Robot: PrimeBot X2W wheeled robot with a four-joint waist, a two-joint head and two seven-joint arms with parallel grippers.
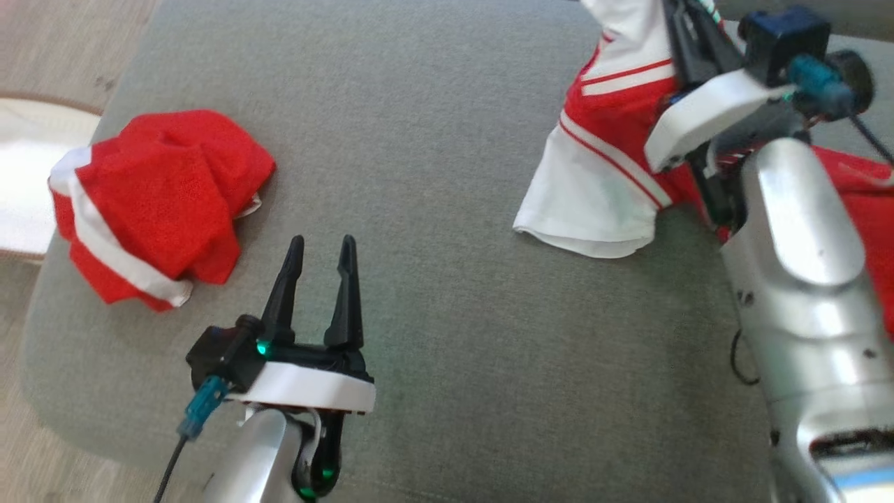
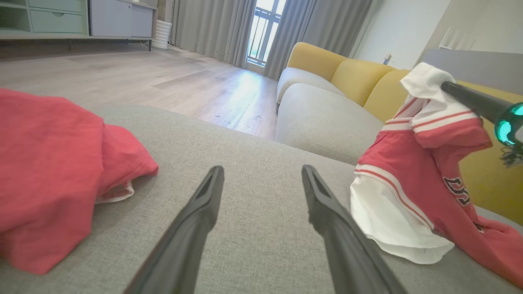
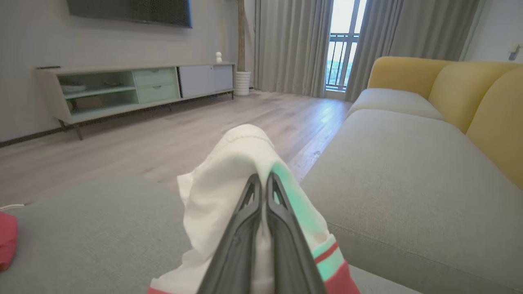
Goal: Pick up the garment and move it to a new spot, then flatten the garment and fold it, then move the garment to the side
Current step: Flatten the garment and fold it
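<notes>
Right gripper (image 3: pixel 261 179) pinches a white edge of the jersey (image 1: pixel 614 126), a thin bite that could slip mid-lift.

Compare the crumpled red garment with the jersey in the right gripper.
The crumpled garment lies bunched on the grey cushion; the jersey hangs lifted by a white edge. No gripper touches the crumpled garment; the right gripper is shut on the jersey. The crumpled garment shows mostly red; the jersey, a broad white sleeve. Both are red and white.
</notes>
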